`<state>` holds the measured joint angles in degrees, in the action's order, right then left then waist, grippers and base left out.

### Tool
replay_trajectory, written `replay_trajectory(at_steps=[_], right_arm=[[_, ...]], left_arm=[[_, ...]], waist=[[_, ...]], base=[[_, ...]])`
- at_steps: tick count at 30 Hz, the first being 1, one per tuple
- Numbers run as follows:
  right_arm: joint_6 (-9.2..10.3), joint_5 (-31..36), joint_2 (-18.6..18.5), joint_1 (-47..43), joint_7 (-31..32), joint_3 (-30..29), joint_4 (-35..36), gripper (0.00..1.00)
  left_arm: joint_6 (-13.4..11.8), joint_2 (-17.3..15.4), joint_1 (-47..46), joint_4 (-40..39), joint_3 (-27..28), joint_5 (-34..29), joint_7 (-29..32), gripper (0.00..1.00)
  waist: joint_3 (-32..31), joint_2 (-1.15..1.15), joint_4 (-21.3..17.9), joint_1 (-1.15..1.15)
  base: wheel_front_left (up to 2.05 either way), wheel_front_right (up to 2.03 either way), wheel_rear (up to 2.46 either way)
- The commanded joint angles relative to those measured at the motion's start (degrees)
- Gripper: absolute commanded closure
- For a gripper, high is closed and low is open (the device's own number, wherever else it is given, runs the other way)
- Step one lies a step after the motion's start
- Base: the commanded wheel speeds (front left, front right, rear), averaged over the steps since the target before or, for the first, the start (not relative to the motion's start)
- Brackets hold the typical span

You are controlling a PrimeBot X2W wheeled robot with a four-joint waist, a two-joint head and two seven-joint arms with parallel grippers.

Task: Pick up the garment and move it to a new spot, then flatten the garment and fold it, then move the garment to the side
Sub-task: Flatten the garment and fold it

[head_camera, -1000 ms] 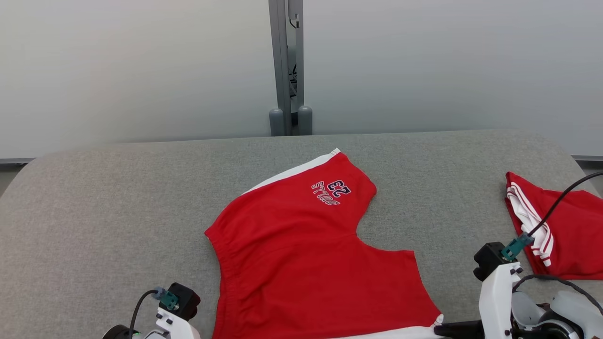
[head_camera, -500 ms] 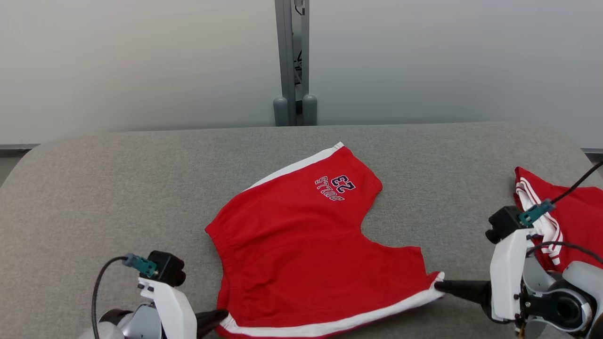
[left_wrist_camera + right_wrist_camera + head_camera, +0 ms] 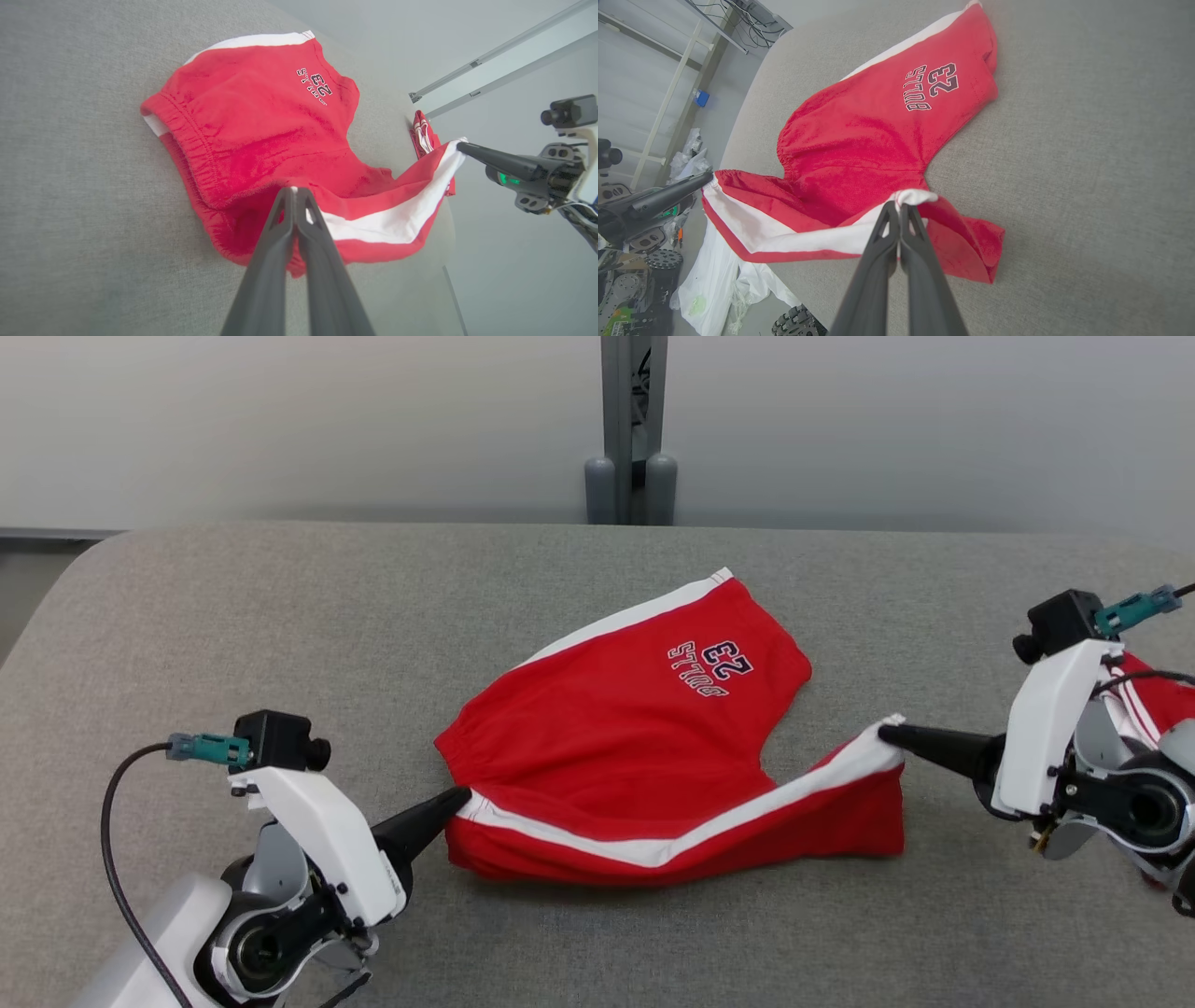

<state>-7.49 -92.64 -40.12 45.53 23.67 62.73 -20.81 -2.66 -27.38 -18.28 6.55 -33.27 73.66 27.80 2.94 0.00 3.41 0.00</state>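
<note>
I hold the red shorts (image 3: 644, 747) at the middle of the table (image 3: 280, 616), striped edge raised.
Open room toward 12 and 9; left gripper (image 3: 462, 795) pinches the waistband at 8 o'clock, right gripper (image 3: 885, 733) pinches the hem at 3, both reaching inward.

Robotics lab or workshop: grey padded bench (image 3: 280, 616), white partitions (image 3: 280, 420) behind, w/ tangled cables (image 3: 735, 11), knobby wheels (image 3: 798, 322) & plastic bags (image 3: 707, 280) nearby.

I've got red shorts (image 3: 616, 728) with white side stripes and a "BULLS 23" print. The near leg hangs lifted, partly folded over.
</note>
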Motion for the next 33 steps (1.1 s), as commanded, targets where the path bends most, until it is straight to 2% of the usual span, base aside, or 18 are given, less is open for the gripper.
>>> replay_trajectory(at_steps=[1,7,12,24,33], right_arm=[[-0.01,0.6,0.4,1.8,-0.1,-0.8,-1.2,1.00],[-0.01,1.5,1.4,6.8,0.0,-2.7,-4.9,1.00],[-0.01,2.5,2.6,11.3,0.1,-4.1,-9.1,1.00],[-0.01,4.5,4.4,18.0,-1.6,-5.8,-15.0,1.00],[-0.01,6.0,5.4,22.3,-3.3,-5.9,-18.8,1.00]], left_arm=[[-0.2,1.3,-1.7,1.1,1.4,1.1,-1.3,1.00],[0.4,6.4,-6.4,6.3,3.7,2.2,-5.0,1.00],[2.4,11.4,-10.8,13.2,5.4,2.8,-9.5,1.00],[7.1,18.3,-17.3,23.9,6.2,2.5,-15.4,1.00],[9.4,21.2,-21.0,28.6,6.1,2.7,-18.5,1.00]], waist=[[2.3,0.00,1.7,0.00],[6.5,0.00,4.3,0.00],[9.9,0.00,6.7,0.00],[15.5,0.00,10.4,0.00],[18.5,0.00,12.3,0.00]], base=[[0.00,0.00,0.00],[0.00,0.00,0.00],[0.00,0.00,0.00],[0.00,0.00,0.00],[0.00,0.00,0.00]])
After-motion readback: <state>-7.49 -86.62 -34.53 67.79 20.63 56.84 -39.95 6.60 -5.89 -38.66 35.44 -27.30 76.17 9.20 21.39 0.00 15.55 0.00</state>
